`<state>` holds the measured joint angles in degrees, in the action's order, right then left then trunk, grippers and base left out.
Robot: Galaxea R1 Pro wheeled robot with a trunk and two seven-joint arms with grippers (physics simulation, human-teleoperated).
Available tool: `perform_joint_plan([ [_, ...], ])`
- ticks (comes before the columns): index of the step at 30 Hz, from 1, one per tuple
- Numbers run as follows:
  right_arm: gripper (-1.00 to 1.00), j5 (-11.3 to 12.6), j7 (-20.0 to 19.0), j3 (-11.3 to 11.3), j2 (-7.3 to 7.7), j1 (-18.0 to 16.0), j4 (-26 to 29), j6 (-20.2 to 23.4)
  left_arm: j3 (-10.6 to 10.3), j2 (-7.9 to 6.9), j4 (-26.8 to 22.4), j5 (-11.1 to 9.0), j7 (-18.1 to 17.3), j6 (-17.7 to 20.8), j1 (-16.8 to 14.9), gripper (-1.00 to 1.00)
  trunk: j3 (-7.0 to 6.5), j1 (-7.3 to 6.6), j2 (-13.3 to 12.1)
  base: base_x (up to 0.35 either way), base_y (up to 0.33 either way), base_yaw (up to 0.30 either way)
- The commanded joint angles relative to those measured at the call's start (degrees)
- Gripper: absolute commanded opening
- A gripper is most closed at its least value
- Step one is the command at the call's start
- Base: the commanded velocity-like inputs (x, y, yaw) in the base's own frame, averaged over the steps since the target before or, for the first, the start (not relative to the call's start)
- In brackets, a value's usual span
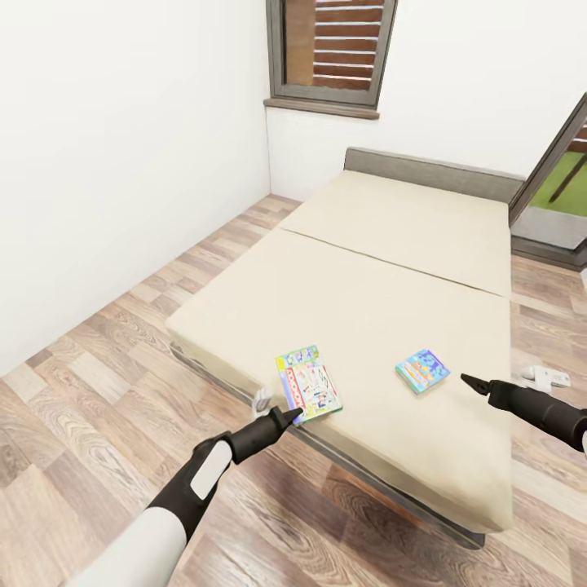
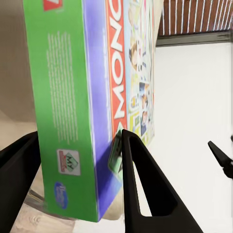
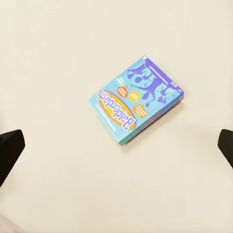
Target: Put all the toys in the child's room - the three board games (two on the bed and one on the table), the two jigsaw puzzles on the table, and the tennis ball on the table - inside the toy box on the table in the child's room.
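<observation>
Two board games lie on the cream bed [image 1: 383, 269] near its front edge. The larger one, a green-edged Monopoly box [image 1: 308, 383], has my left gripper [image 1: 292, 416] at its near corner. In the left wrist view that gripper [image 2: 80, 136] is shut on the box's green side [image 2: 63, 97], one black finger [image 2: 141, 184] pressed against each face. The smaller blue Balderdash box [image 1: 422, 370] rests flat to the right. My right gripper [image 1: 473, 381] hovers just right of it. It is open, with the box [image 3: 136, 99] between and beyond its widely spread fingers [image 3: 9, 150].
Wooden floor [image 1: 98, 383] surrounds the bed, with a white wall on the left and a window [image 1: 330, 49] behind. A small white part of my right gripper shows to the right of the bed. A glass door [image 1: 562, 187] stands at the far right.
</observation>
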<state>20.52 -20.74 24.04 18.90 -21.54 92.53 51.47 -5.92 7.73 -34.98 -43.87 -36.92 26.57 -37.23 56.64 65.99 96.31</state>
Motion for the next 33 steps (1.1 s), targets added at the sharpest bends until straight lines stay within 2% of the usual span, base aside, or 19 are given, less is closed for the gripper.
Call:
perform_joint_plan([
  [1,1.00,-0.3,-0.4,0.1,0.00,-0.1,0.0,0.3,0.0,-0.05,-0.5,-0.5,-0.1,0.5,0.4,-1.00,-0.15,-0.23,-0.4,0.000,0.000,0.000],
  [9,1.00,-0.3,-0.4,0.1,-0.03,-0.1,0.0,0.4,0.0,-0.49,-2.7,-0.5,-1.5,0.5,2.0,-1.00,-1.59,-1.99,-3.6,0.000,0.000,0.000],
  [24,1.00,-0.2,-0.5,-0.5,-0.47,0.0,0.0,0.4,0.0,-0.83,-2.9,-0.2,-1.8,0.5,2.5,-1.00,-4.28,-5.28,-9.6,0.000,0.000,0.000],
  [33,1.00,-0.1,-0.5,-2.5,-0.57,0.0,0.0,0.2,-0.1,-0.87,-2.9,0.0,-1.8,2.0,2.5,-1.00,-5.89,-7.26,-13.2,0.000,0.000,0.000],
])
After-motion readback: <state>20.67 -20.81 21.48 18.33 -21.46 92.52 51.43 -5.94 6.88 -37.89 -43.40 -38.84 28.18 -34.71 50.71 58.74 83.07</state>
